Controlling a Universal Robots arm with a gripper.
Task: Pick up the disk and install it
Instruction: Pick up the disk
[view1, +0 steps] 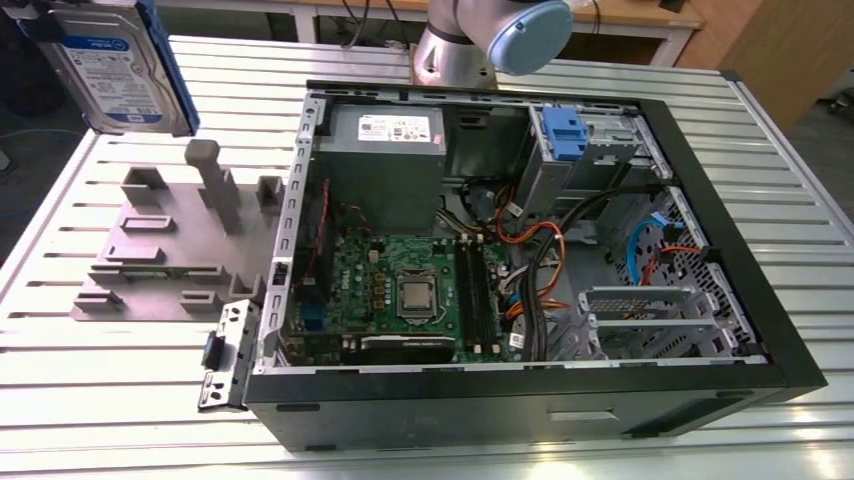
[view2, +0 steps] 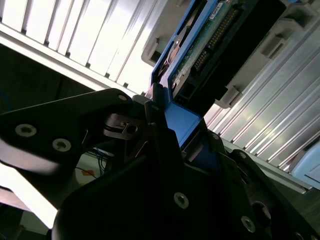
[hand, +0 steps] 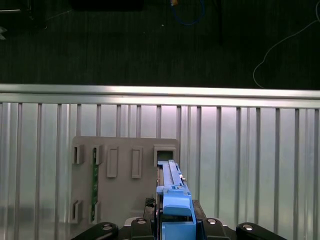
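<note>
**Gripper clamped on the disk, clear of its stand**

Gripper jaws are drawn in narrow on the blue carrier at one end of the disk, so the drive hangs on edge. In the second wrist view the connector row faces up toward the gripper, beside the jaws. I judge that gripping the plastic frame keeps pressure off the drive body and leaves the far end free.

In the exterior view the disk sits high on the exterior view's left, label outward, well above the grey stand on the bench. The first wrist view looks down its edge onto the stand's slots, apart from them. That height probably clears the stand's upright posts.

The open computer case lies on the stand's other side, with a blue latch piece at its far corner. Installation is not yet done.
</note>
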